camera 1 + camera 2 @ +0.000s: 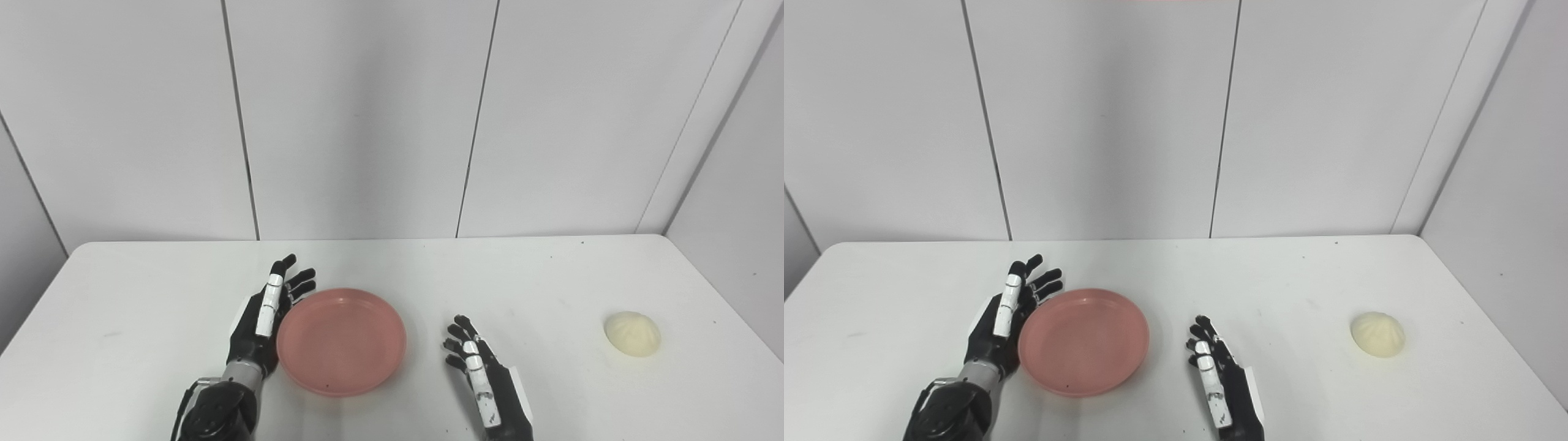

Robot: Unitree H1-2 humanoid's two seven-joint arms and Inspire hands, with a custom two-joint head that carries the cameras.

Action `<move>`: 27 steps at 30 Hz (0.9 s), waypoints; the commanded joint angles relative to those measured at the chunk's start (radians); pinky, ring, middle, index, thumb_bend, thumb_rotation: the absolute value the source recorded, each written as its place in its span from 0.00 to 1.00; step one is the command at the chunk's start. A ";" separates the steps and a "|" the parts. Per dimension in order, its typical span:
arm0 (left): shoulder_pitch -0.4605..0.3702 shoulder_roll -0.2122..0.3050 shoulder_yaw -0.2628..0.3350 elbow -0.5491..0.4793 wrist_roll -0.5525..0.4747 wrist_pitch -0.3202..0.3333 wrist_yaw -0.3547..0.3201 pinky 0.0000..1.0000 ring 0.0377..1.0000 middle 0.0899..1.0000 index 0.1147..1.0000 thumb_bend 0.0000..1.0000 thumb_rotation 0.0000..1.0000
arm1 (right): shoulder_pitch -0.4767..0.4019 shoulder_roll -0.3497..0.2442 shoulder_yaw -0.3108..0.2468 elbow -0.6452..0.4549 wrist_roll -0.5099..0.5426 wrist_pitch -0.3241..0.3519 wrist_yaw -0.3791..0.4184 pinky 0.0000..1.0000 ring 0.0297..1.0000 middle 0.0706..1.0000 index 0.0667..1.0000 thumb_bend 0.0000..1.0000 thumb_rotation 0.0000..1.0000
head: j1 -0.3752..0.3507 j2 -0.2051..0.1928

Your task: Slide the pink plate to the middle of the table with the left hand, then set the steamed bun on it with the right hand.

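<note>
The left hand (264,324) is standing edge-on against the left rim of the pink plate (341,341), fingers (270,300) apart and extended, holding nothing. The plate is lying flat on the bench (153,306), near the middle. Pushing high on the rim is risking a tilt or overshoot toward the right hand (484,373), which is waiting with fingers spread, empty. The steamed bun (633,333) is sitting well apart at far right; a round bun may roll if nudged.

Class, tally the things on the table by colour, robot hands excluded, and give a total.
Pink: 1, the pink plate
Cream: 1, the steamed bun
Total: 2
</note>
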 commanded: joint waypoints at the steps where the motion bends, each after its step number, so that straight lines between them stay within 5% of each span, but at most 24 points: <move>1: -0.013 -0.020 -0.009 -0.011 0.000 0.012 0.001 0.83 0.86 0.81 0.92 0.69 0.97 | 0.016 0.012 0.015 -0.021 -0.007 0.033 0.006 0.81 0.84 0.87 0.88 0.49 1.00 | 0.001 0.001; 5: -0.002 -0.041 -0.006 -0.010 -0.006 0.009 0.000 0.84 0.86 0.82 0.92 0.70 0.97 | 0.029 0.002 0.026 -0.033 -0.039 0.017 0.003 0.80 0.83 0.87 0.88 0.48 1.00 | -0.014 0.004; 18: 0.009 -0.056 0.039 0.039 -0.031 -0.041 0.012 0.83 0.86 0.83 0.92 0.71 0.96 | 0.000 -0.037 0.000 0.056 -0.182 -0.216 -0.125 0.65 0.73 0.79 0.82 0.52 0.97 | -0.048 -0.035; 27: -0.007 -0.037 0.060 0.079 -0.040 -0.071 -0.002 0.82 0.86 0.82 0.91 0.71 0.93 | -0.051 -0.095 -0.042 -0.045 -0.283 -0.201 -0.156 0.66 0.77 0.83 0.85 0.69 0.96 | -0.111 -0.061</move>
